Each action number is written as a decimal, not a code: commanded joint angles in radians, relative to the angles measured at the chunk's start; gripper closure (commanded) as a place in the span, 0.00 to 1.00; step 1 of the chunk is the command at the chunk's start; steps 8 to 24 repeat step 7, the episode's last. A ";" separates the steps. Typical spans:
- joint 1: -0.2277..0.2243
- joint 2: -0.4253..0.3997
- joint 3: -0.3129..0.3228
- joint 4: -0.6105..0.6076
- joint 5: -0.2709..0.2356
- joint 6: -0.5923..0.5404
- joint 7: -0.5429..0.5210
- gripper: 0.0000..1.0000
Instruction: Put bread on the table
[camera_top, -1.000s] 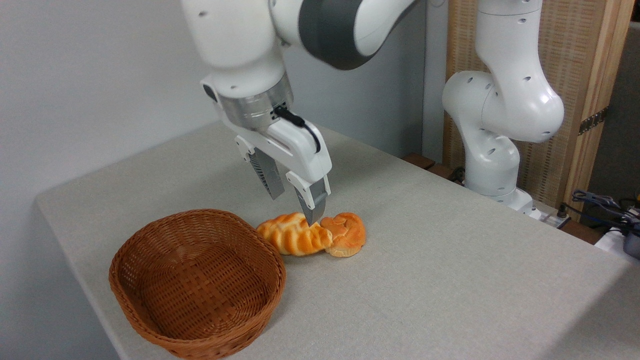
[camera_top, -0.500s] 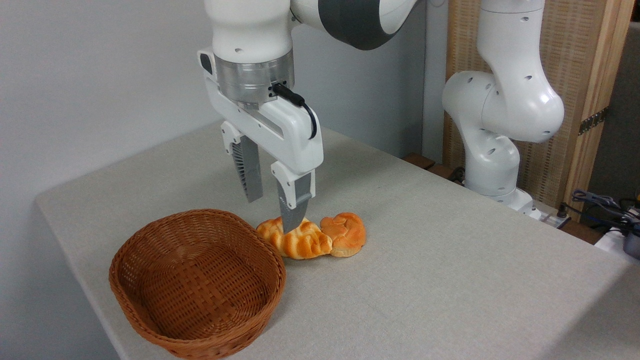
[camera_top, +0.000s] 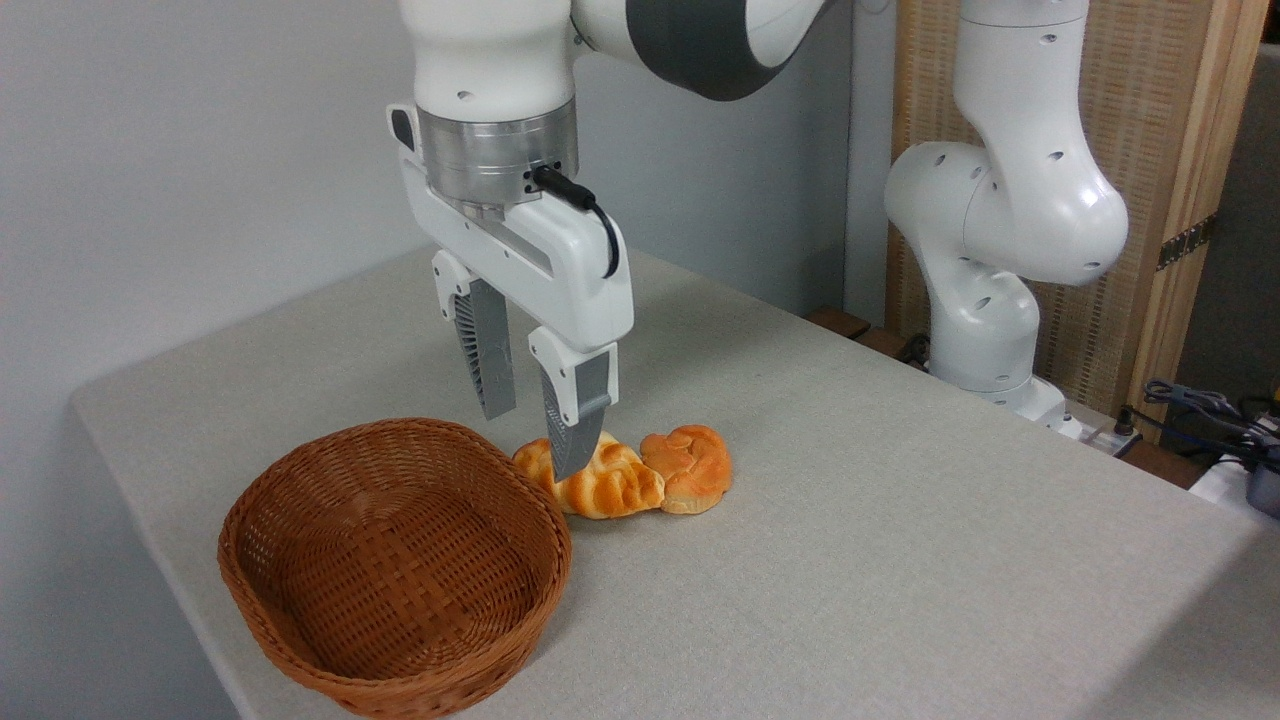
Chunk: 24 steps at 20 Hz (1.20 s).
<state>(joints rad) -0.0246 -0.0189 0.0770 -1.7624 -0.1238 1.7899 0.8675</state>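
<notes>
Nearest the camera sits a brown woven wicker basket (camera_top: 395, 565), its bowl holding nothing, on the front left part of the table (camera_top: 850, 560), a grey-beige fabric-textured top. Just behind the basket's right rim lies the bread (camera_top: 600, 482), a pale loaf with golden-orange braided stripes, flat on the tabletop and outside the basket. Its right end touches a rounder, knobbly orange bun (camera_top: 690, 467), which also rests on the table.

Above the loaf's left end hangs the gripper (camera_top: 530, 430), pointing straight down with its two grey fingers (camera_top: 489, 362) spread apart and nothing between them (the nearer fingertip overlaps the loaf in this view, so contact cannot be judged). The white arm rises from it out of the top of the picture, and its base (camera_top: 985, 340) stands beyond the table's far right edge, before a wooden screen (camera_top: 1170, 150).
</notes>
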 joint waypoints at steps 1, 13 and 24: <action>-0.014 0.010 -0.014 0.011 0.042 0.013 -0.021 0.00; -0.012 0.025 -0.052 0.027 0.084 0.029 -0.027 0.00; -0.012 0.025 -0.052 0.027 0.084 0.029 -0.027 0.00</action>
